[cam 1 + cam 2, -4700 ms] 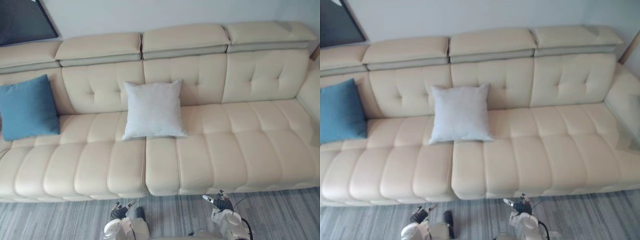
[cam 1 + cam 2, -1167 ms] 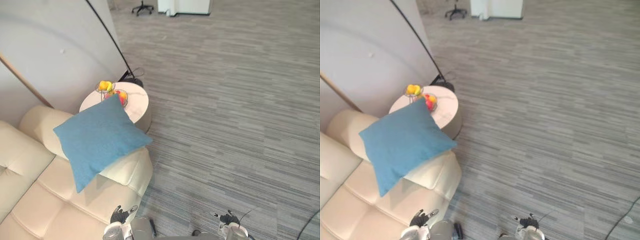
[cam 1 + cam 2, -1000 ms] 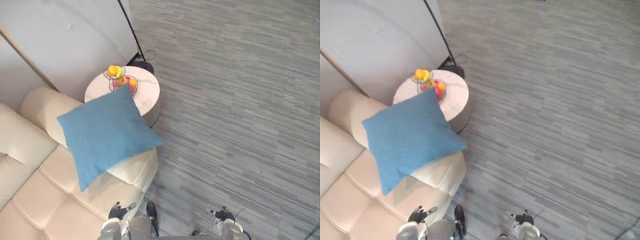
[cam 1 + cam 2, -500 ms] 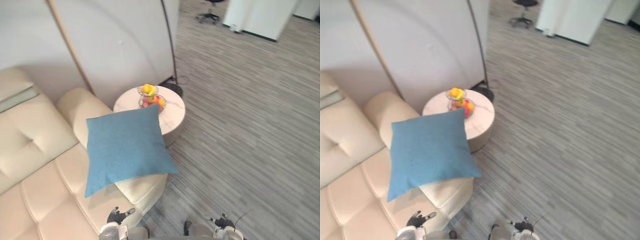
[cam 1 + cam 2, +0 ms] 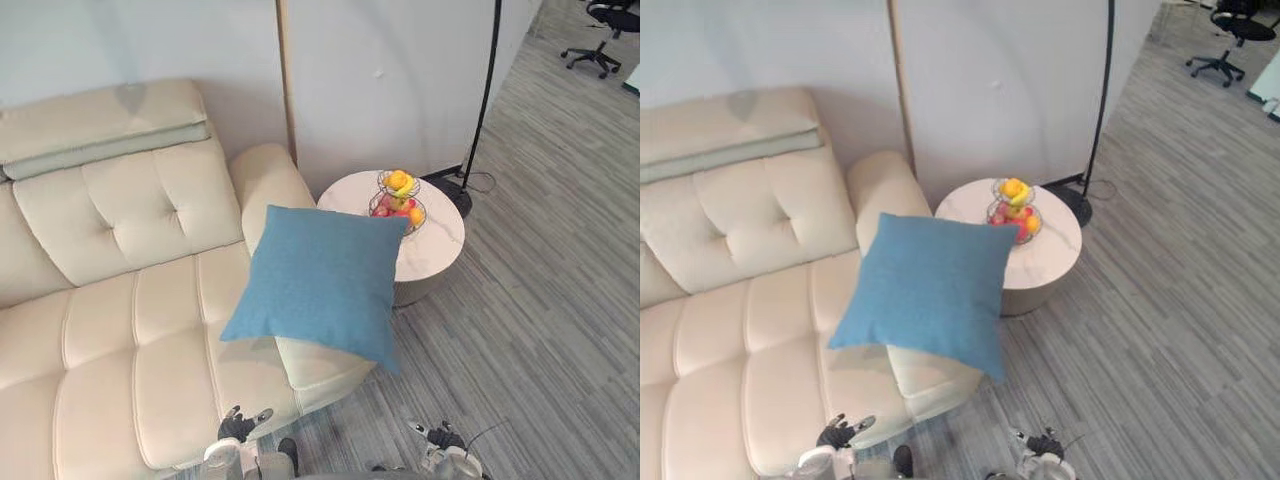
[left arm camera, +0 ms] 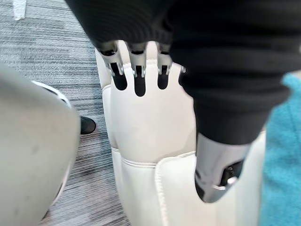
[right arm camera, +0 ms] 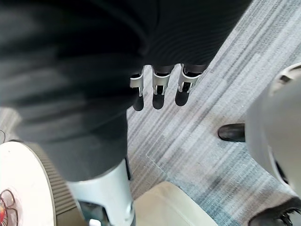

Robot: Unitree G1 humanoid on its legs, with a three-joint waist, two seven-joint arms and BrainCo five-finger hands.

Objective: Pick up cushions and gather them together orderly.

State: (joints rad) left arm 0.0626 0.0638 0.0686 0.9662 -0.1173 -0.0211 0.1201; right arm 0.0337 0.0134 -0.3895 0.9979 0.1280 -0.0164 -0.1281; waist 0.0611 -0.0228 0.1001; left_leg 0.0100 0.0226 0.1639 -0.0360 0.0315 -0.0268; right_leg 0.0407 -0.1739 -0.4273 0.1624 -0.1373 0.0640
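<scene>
A cream leather sofa (image 5: 120, 330) with tufted back cushions and a raised headrest stands against a pale wall (image 5: 380, 60), and a thin wooden strip (image 5: 286, 90) runs up the wall behind its right-end armrest. Just past that armrest is a round white side table (image 5: 440, 245). A wire fruit basket (image 5: 398, 200) with yellow, orange and red fruit sits toward the table's back edge. The black pole of a floor lamp (image 5: 487, 80) rises behind the table from a dark round base. The floor (image 5: 540, 330) is grey striped carpet, and a black office chair (image 5: 600, 40) stands far off along the wall.

The blue cushion (image 5: 320, 280) is square, plain and of a matte weave. It lies tilted across the top of the sofa's right armrest, hanging over both sides. Its lowest corner hangs out past the armrest's front right corner, and its highest corner comes close to the fruit basket.

The left hand (image 5: 238, 425) hangs low in front of the sofa's front edge, fingers (image 6: 139, 77) straight and relaxed with the thumb apart, holding nothing. The right hand (image 5: 437, 436) hangs over the carpet, its fingers (image 7: 160, 87) also loose and empty.
</scene>
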